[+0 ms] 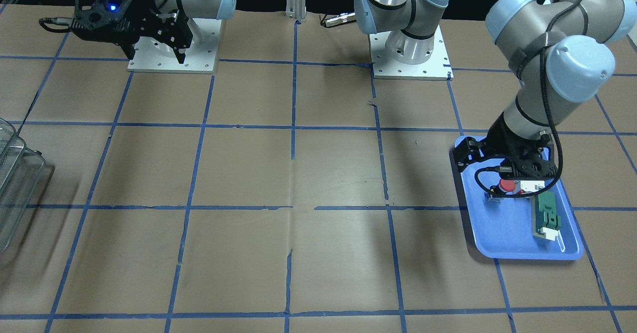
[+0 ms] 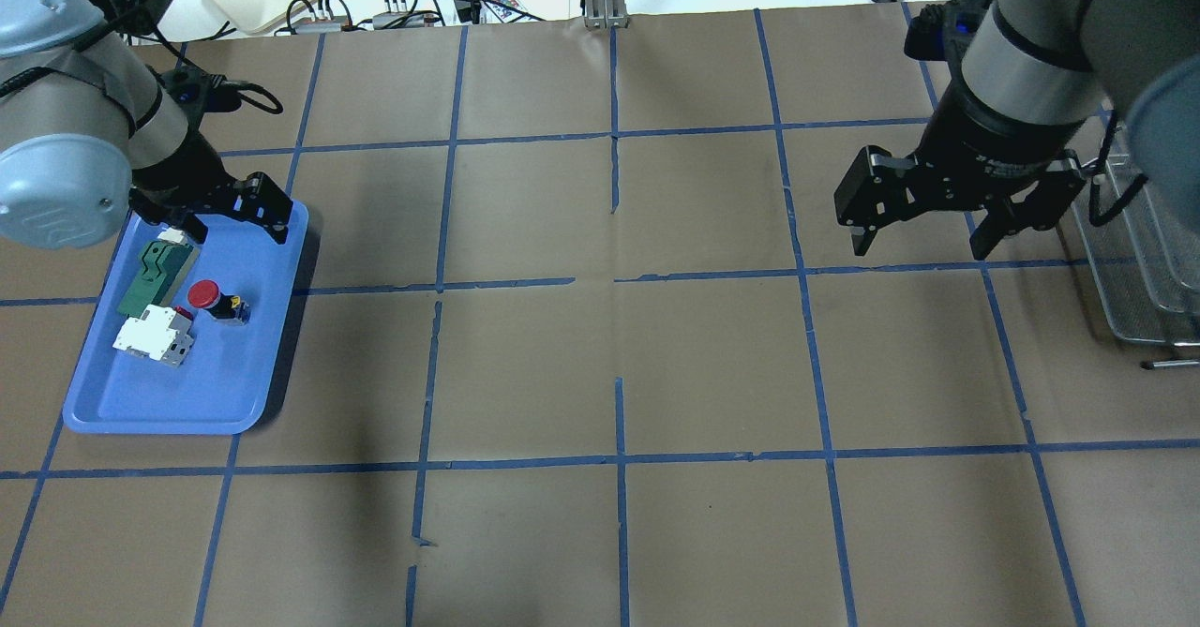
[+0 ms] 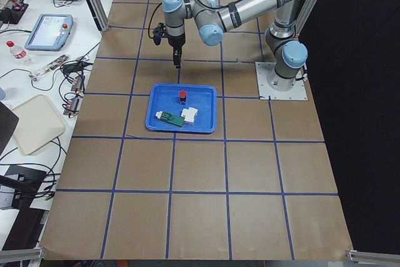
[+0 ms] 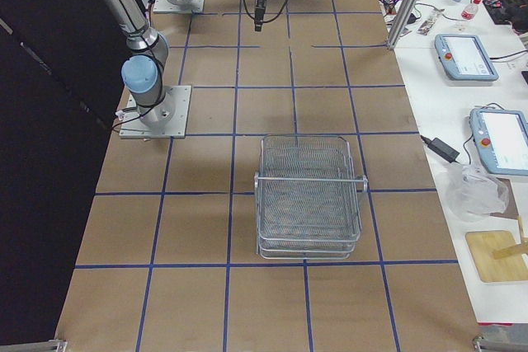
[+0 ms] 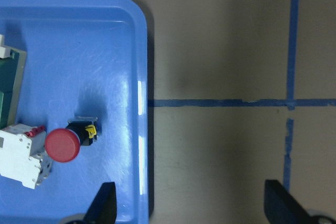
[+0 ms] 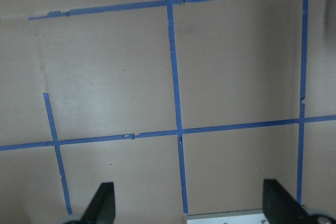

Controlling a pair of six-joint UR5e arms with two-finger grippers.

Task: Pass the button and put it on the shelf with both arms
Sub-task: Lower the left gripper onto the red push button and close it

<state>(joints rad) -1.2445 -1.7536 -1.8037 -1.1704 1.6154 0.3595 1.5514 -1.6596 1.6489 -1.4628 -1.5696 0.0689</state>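
Observation:
The button (image 2: 208, 297), with its red cap, stands upright in the blue tray (image 2: 187, 393); it also shows in the left wrist view (image 5: 65, 142) and the front view (image 1: 506, 186). My left gripper (image 2: 237, 224) is open and empty above the tray's far end, beyond the button, which shows left of its jaws in the wrist view. My right gripper (image 2: 919, 245) is open and empty, held above the table away from the wire-mesh shelf (image 2: 1148, 261). The shelf (image 4: 309, 195) stands at the table's right end.
A white block with red marks (image 2: 155, 336) and a green flat part (image 2: 155, 266) lie in the tray beside the button. Blue tape lines grid the brown table. The arms' base plates (image 1: 410, 64) stand at the robot's side.

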